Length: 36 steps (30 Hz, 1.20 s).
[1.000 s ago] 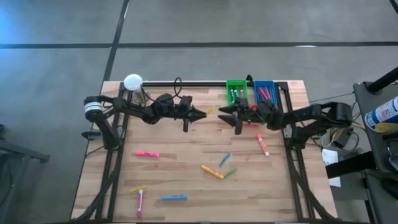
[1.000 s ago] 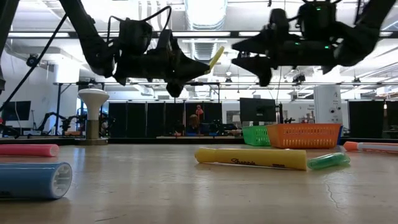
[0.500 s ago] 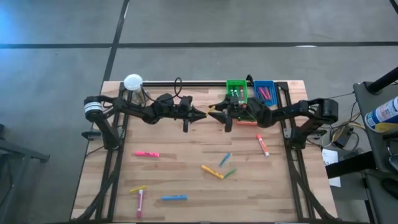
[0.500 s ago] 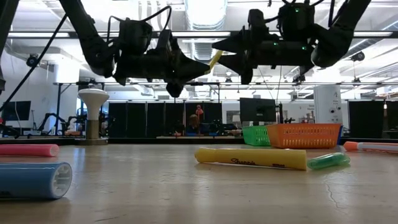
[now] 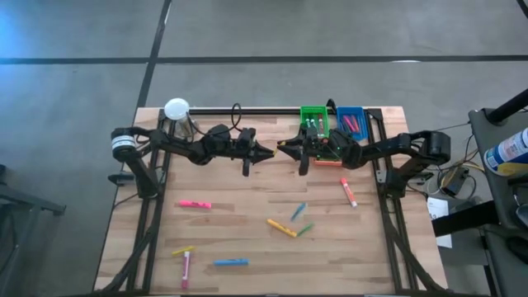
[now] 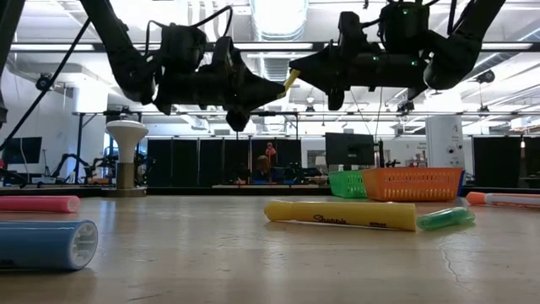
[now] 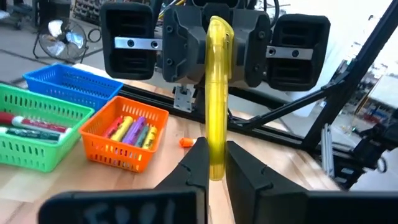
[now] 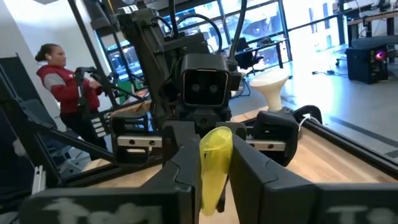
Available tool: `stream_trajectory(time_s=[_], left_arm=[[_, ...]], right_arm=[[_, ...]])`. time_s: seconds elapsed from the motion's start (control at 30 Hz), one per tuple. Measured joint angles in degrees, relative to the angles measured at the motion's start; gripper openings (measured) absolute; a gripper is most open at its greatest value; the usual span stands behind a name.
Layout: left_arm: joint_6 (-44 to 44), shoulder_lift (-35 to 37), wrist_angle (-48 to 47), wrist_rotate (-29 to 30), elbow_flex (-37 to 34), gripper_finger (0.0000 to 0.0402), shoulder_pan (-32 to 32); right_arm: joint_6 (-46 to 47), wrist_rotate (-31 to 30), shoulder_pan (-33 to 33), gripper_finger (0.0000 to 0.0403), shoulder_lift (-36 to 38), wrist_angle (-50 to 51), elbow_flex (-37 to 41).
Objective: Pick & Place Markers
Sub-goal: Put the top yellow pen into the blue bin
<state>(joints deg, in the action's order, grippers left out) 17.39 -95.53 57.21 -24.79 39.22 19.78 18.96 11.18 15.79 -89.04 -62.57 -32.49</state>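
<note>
While a yellow marker [image 7: 216,99] is pinched at opposite ends by the left gripper [image 5: 269,153] and right gripper [image 5: 281,148], high above the table [image 5: 247,214], it is judged light, rigid and slick, best gripped mid-barrel.

Right end effector [image 5: 283,147], formerly apart and open, now clamped onto yellow marker [image 7: 216,93].
</note>
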Motion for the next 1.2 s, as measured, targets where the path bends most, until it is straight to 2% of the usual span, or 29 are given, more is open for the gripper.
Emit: stream_trajectory(time_s=[0.17,0.3,0.37,0.5,0.67,0.73,0.87,1.03,1.2], left_arm=[[1.13,0.49,0.48,-0.49,-0.10,0.0034,-0.01],[-0.38,0.88,4.16,0.31,-1.68,0.0035,0.17],[-0.41,0.97,4.51,-0.67,-3.52,0.0035,0.20],[-1.25,1.20,5.41,-1.16,-5.77,0.0035,0.29],[-2.35,1.22,5.20,-0.38,-8.38,0.0036,0.25],[-2.45,1.55,5.36,0.58,-9.08,0.0036,0.28],[-3.01,2.97,5.14,1.75,-10.91,0.0037,0.38],[-4.49,8.26,5.30,1.77,-14.67,0.0037,0.38],[-5.19,15.56,5.24,3.12,-20.43,0.0037,0.38]], right_arm=[[-0.27,0.44,0.97,0.0065,3.20,4.27,0.02],[-3.45,0.37,4.14,0.0066,11.02,19.15,0.03],[-5.89,-2.61,6.61,0.0063,16.69,30.25,-0.72],[-9.99,-14.68,11.18,0.0063,25.68,58.53,-5.62],[-11.68,-25.06,18.26,0.0064,30.12,83.06,-12.80],[-10.68,-26.66,21.79,0.0065,29.58,90.02,-14.68],[-9.73,-25.84,28.91,0.0065,25.70,98.76,-18.02],[-10.16,-21.51,36.39,0.0065,17.19,107.10,-23.11],[-11.67,-19.72,39.73,0.0065,7.36,115.17,-29.08]])
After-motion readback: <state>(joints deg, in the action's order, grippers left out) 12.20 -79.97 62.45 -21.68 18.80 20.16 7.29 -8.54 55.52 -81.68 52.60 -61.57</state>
